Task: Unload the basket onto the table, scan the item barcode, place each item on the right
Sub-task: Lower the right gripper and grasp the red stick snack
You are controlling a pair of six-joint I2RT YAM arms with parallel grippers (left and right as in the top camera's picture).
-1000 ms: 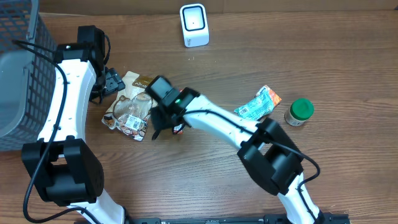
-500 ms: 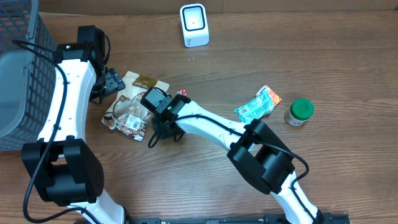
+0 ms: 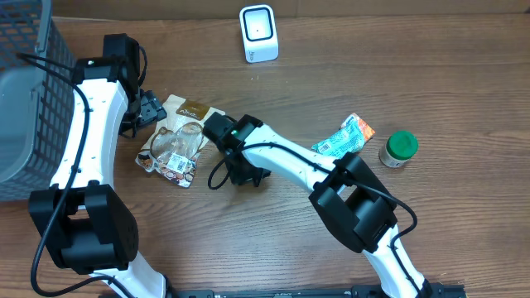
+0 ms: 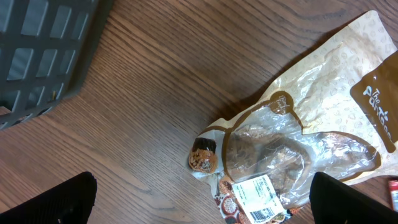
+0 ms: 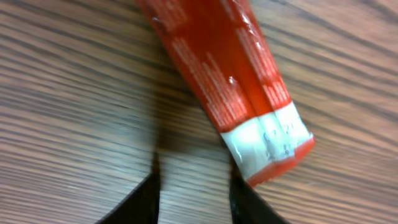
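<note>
jaws of the right gripper point(image 5: 196, 194) have parted after a shift toward 3 o'clock; red sachet point(image 5: 230, 81) lies loose. scanning likely needs a regrasp.

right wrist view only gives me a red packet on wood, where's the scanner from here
observer: The white scanner stands at the top of the overhead view, well past the right gripper.
operator: anything else with a barcode close by
observer: A brown snack bag lies just left of your gripper, its barcode label facing up.
operator: is the left arm holding anything
observer: No, the left gripper hangs wide open above that bag, holding nothing.
</note>
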